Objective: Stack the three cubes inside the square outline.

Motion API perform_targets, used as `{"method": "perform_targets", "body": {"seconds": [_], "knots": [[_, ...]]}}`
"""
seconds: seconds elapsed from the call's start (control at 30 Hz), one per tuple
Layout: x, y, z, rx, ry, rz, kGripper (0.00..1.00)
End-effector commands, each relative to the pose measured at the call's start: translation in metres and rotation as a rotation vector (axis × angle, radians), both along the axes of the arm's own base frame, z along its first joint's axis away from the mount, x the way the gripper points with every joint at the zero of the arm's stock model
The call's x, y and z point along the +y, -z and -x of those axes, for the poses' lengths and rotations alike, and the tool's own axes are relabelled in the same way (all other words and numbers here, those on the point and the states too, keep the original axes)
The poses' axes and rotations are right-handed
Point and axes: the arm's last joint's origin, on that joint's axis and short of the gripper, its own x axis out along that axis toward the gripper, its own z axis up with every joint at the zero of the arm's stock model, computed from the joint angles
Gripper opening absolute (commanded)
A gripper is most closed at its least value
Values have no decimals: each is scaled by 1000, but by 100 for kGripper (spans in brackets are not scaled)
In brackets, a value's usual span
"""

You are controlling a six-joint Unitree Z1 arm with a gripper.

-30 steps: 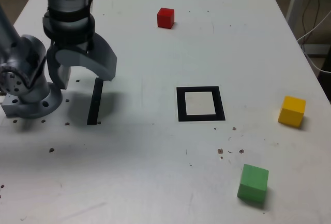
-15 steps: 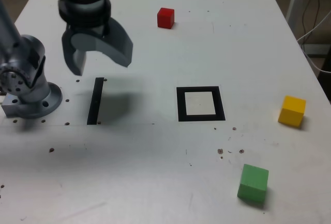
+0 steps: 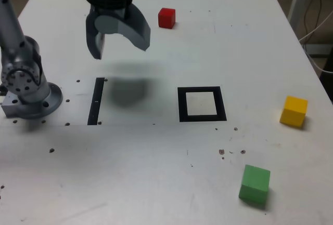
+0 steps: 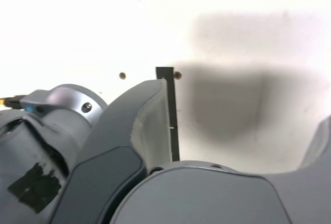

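Note:
In the exterior view a red cube (image 3: 167,17) rests far back on the white table, a yellow cube (image 3: 294,111) lies at the right, and a green cube (image 3: 255,183) lies near the front right. The square outline (image 3: 202,104), black with a white middle, has nothing inside it. My gripper (image 3: 119,45) hangs open and empty above the table, to the left of the red cube and behind the outline's left side. The wrist view shows its grey fingers (image 4: 147,125) spread wide over bare table; no cube appears there.
A thin black bar mark (image 3: 96,101) (image 4: 170,115) lies on the table below the gripper. The arm's grey base (image 3: 28,92) stands at the exterior view's left. Cables hang past the table's right edge (image 3: 312,32).
The gripper has risen and swung toward the exterior view's right and back, from over the bar mark toward the red cube. Its jaws stayed open. No cube moved.

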Motion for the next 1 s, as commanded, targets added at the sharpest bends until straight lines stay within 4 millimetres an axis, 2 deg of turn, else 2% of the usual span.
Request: {"method": "perform_targets", "body": {"seconds": [0.0, 0.53, 0.97], "knots": [[16, -1, -8, 0, -12, 1, 99], [106, 13, -37, 25, -53, 7, 100], [159, 24, -54, 39, -16, -5, 100]]}}
